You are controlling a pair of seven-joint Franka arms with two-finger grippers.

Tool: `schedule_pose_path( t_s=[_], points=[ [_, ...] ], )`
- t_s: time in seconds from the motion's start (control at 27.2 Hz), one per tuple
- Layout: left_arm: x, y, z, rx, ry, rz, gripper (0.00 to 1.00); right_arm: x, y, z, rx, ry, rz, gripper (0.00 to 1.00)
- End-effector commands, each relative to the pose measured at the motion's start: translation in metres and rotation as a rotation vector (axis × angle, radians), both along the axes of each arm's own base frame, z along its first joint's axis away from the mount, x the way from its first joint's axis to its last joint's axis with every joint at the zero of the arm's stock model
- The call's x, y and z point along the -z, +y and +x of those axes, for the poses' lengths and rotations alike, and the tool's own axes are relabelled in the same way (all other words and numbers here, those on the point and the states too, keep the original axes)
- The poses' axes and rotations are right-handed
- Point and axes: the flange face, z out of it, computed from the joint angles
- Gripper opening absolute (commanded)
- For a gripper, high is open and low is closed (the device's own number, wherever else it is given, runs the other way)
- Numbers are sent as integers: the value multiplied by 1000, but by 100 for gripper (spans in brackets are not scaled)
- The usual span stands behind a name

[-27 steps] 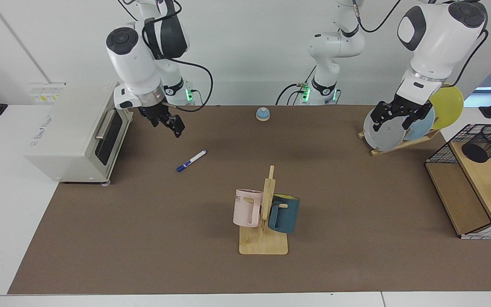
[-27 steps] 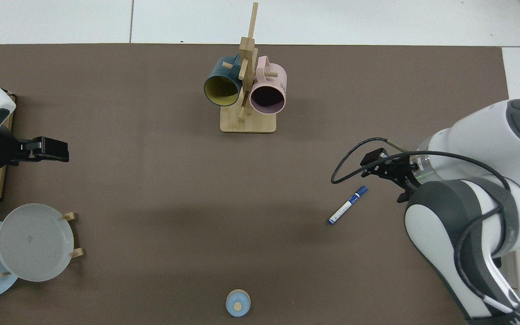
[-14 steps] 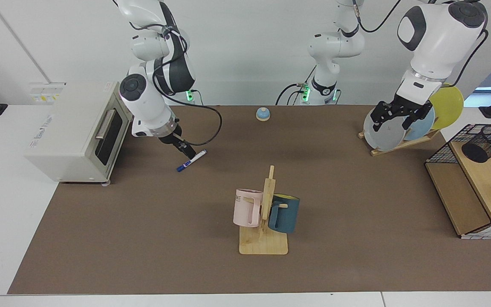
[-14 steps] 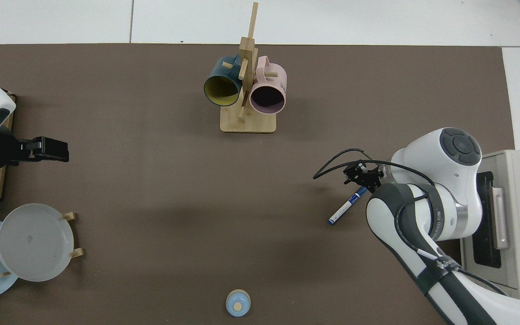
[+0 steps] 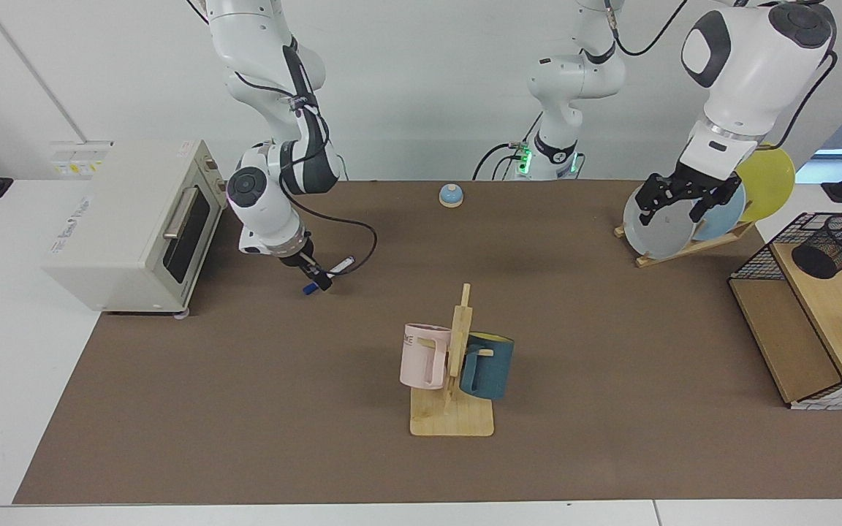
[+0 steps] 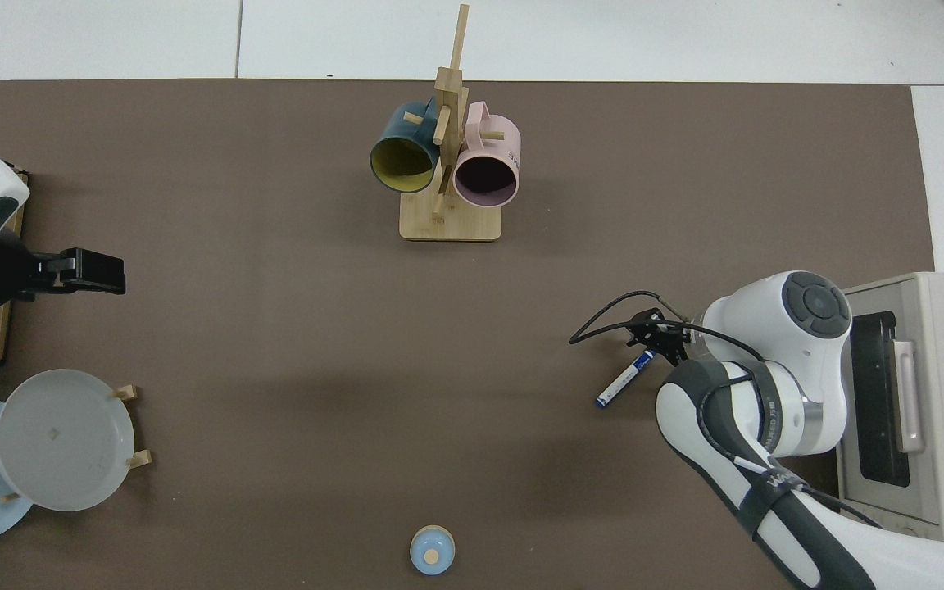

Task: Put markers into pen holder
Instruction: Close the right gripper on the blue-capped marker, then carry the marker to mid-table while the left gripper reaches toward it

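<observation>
The right gripper (image 5: 316,276) is down at the whiteboard marker (image 6: 624,378) lying on the counter (image 5: 245,409); whether it grips cannot be told. The left gripper (image 5: 679,201) waits, fingers spread, by the plates (image 5: 658,226), with the mesh pen holder (image 5: 834,246) on the wire rack (image 5: 823,343).

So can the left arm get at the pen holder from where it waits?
Probably yes: the left gripper hangs open by the plates, and the pen holder stands upright on the rack's shelf close by, nothing between.
</observation>
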Motion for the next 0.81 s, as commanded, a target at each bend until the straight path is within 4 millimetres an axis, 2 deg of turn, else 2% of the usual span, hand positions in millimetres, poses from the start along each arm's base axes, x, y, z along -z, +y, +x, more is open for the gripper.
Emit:
schedule_pose_path(
  t_s=[0.0, 0.07, 0.15, 0.18, 0.26, 0.4, 0.51, 0.77],
  points=[
    [3, 0, -4, -13, 4, 3, 100, 13, -7, -4, -14, -7, 14, 100],
    [3, 0, -4, -12, 4, 3, 100, 14, -13, -3, -17, -6, 16, 100],
    [2, 0, -3, -12, 1, 3, 100, 12, -10, -2, -23, -7, 16, 99],
    [2, 0, -3, -12, 2, 3, 100, 12, -7, -2, -30, -7, 16, 96],
    [3, 0, -3, -12, 2, 3, 100, 13, -5, -3, -33, -6, 15, 84],
    [3, 0, -4, -12, 4, 3, 100, 12, -6, -2, -46, -12, 17, 47],
    [3, 0, -4, -10, 4, 3, 100, 12, -5, -1, -72, -17, 20, 0],
    [5, -1, -5, 17, 11, 4, 100, 2, -7, 6, -127, -34, 36, 0]
  ],
)
